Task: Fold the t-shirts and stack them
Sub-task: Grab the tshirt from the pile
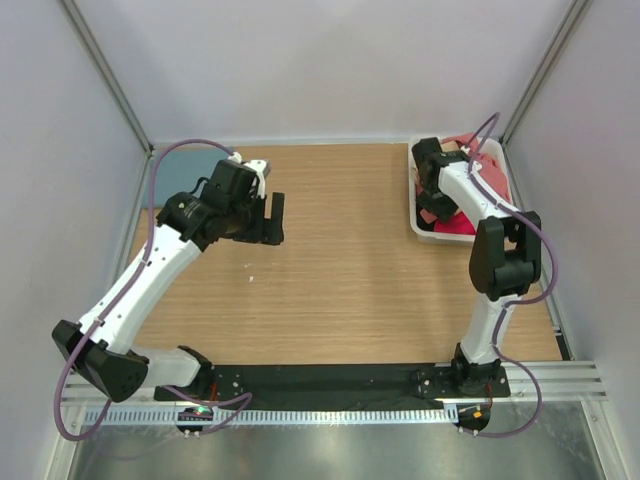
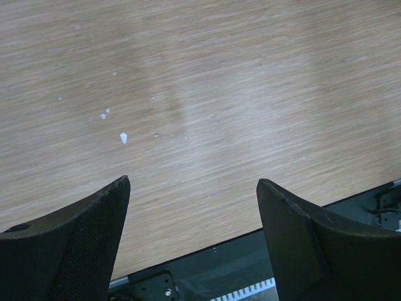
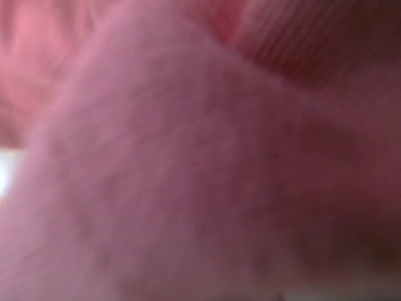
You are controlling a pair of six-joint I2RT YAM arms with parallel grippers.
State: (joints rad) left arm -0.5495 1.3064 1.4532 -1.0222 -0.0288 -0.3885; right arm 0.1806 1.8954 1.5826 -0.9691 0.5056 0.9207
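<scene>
Cloth of the salmon-red t-shirt (image 1: 462, 226), in the bin (image 1: 413, 222) at the desk's (image 1: 350, 260) far right corner, buries our right gripper (image 1: 434, 205) reaching for it, so we cannot tell its opening, while our left gripper (image 2: 194, 188) hangs wide and free.

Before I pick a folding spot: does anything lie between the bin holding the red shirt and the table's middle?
Nothing visible does: from the bin to the middle the table is bare wood. The left claw hangs open farther left, near tiny white specks.
</scene>
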